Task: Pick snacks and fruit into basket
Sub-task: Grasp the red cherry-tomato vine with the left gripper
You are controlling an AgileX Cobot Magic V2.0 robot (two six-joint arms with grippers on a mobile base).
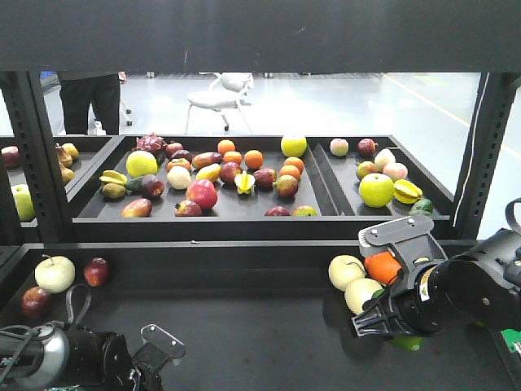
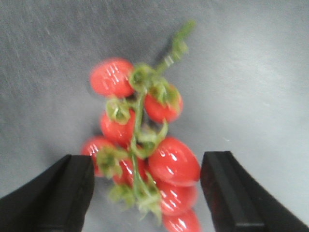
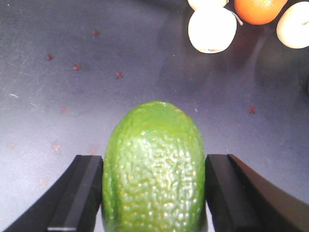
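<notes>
Two wrist views show what the front view hides: right gripper squeezes the green bumpy fruit near pale apples; left gripper gapes wide, straddling the red fruit cluster.

On the dark counter you have two pale yellow apples at the right, touching each other, with an orange just beside them. At the far left sit another pale apple, a red apple next to it and a darker red fruit nearer you. On the shelf behind, the middle tray is crowded with mixed fruit. The right tray holds a big green apple and a yellow star fruit. Farther back stand a white chair and someone's dark-trousered legs.
</notes>
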